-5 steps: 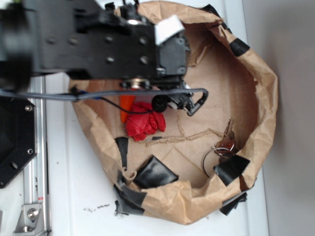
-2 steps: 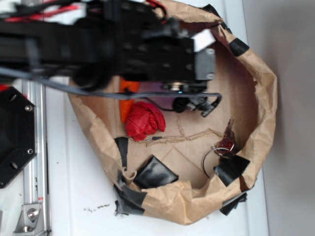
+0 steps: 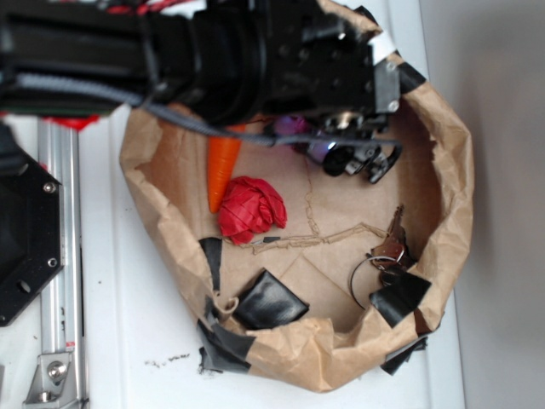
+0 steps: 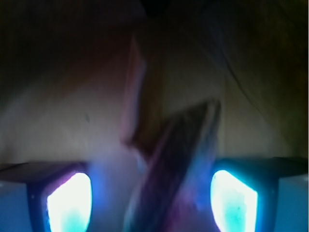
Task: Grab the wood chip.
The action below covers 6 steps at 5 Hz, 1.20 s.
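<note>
In the wrist view a dark, elongated wood chip [image 4: 179,159] lies slanted on the brown paper, between my two glowing pads [image 4: 70,203]. My gripper [image 4: 152,195] is open, its jaws standing wide apart on either side of the chip's near end; whether they touch it is too blurred to tell. In the exterior view the gripper [image 3: 308,141] hangs low in the upper part of the paper bag, lit purple. There the arm hides the chip.
The paper bag's crumpled wall [image 3: 460,170] rings the work area. Inside lie an orange carrot [image 3: 223,166], a red crumpled ball [image 3: 251,209], brass keys on a ring [image 3: 387,251] and black tape patches [image 3: 268,298]. A torn paper strip [image 3: 332,234] crosses the floor.
The arm has moved right and toward the bag's far wall, uncovering the carrot. The gripper now sits over the upper middle of the bag.
</note>
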### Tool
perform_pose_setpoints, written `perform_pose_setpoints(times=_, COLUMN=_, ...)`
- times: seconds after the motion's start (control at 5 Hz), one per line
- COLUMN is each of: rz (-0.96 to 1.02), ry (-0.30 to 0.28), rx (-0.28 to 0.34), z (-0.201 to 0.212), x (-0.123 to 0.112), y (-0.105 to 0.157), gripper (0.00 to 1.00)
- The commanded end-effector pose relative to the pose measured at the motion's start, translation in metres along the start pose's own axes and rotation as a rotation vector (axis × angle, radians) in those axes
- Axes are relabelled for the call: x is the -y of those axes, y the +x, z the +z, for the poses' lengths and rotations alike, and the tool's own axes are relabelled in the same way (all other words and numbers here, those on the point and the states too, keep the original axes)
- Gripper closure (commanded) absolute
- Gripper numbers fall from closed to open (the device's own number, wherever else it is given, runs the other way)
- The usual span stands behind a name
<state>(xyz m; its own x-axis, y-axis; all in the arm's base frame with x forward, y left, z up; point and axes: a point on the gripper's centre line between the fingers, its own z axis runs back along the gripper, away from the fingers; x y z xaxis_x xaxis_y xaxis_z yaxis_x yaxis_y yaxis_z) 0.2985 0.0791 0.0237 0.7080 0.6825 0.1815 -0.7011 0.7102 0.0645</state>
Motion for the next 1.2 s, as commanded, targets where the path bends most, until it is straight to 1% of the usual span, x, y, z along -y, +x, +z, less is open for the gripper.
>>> perform_pose_setpoints(times=0.0, rz=-0.010, ry=0.010, rx=-0.004, z=-0.026, x=0.016, y=0.011, gripper=1.00)
perform_pose_setpoints(times=0.2, rz=-0.004, ry=-0.012, rx=-0.007, z=-0.028, x=0.022, y=0.013, gripper=1.00)
perform_pose_setpoints(times=0.6, rz=-0.021, ry=-0.017, rx=-0.006, z=-0.037, x=0.035, y=0.015, gripper=1.00)
perform_pose_setpoints(times=0.8, rz=-0.049, ry=-0.037, rx=-0.001, z=-0.032, x=0.036, y=0.009, gripper=1.00)
perform_pose_setpoints(times=1.0, rz=-0.097, ry=-0.074, rx=0.003, z=-0.022, x=0.036, y=-0.001, gripper=1.00)
